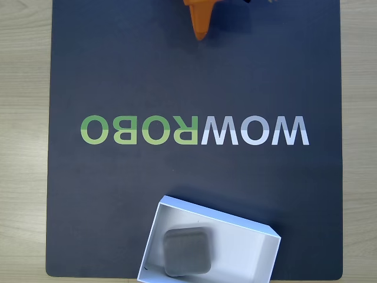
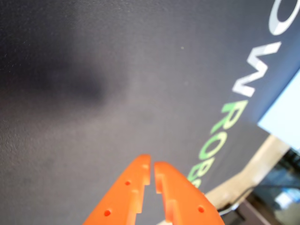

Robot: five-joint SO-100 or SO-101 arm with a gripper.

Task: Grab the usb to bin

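Down at the near edge of the dark mat (image 1: 118, 194), as the fixed view shows it, the bin (image 1: 247, 259) is sitting slightly askew, and the usb (image 1: 187, 252) is lying flat inside it, toward its left half. Nothing is touching either of them. Up at the far edge of the mat the orange hand (image 1: 201, 35) is poking into the picture, well apart from the bin, with the green and white WOWROBO lettering (image 1: 194, 130) lying between them. From the wrist view the hand (image 2: 152, 165) is pointing out over bare mat, its two orange fingers (image 2: 129, 187) nearly meeting at the tips with only a thin slit between them, and it is gripping nothing. A pale wooden bench (image 1: 23, 118) is carrying the mat.
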